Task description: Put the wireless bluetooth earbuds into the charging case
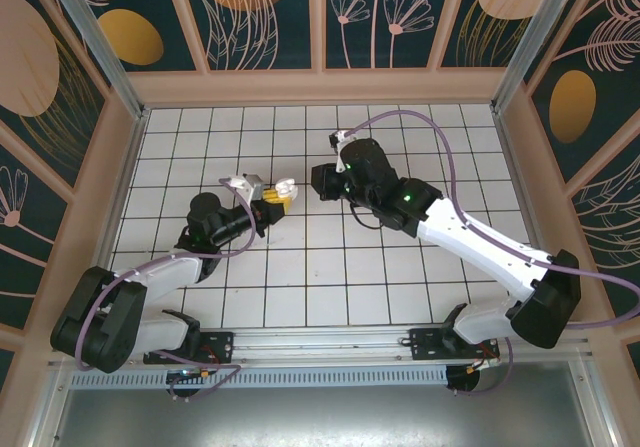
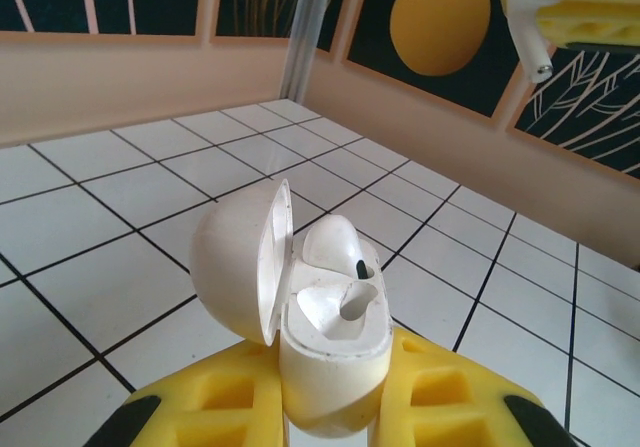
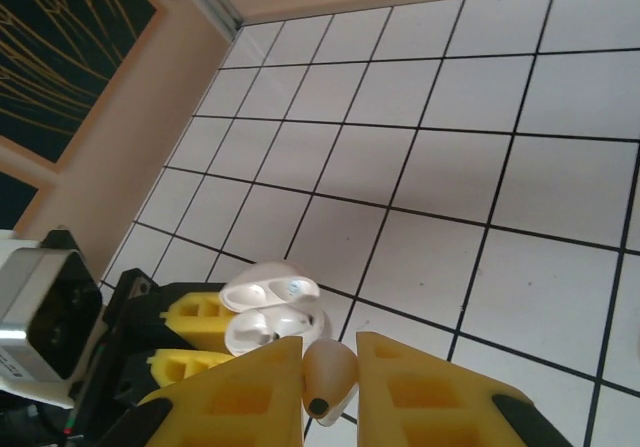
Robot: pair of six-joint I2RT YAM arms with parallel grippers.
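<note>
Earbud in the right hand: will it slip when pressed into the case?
Probably slippery: the earbud is smooth and rounded, so it may twist in the right hand. Tiny, so likely light. The open case could tilt in the left hand.

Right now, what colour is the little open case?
The case is creamy white; clearest in left wrist view.

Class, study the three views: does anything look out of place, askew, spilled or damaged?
Nothing stands out. The left jaws are shut on the open charging case, one earbud sitting in it; the right jaws are shut on the other earbud. Nothing spilled or damaged.
</note>
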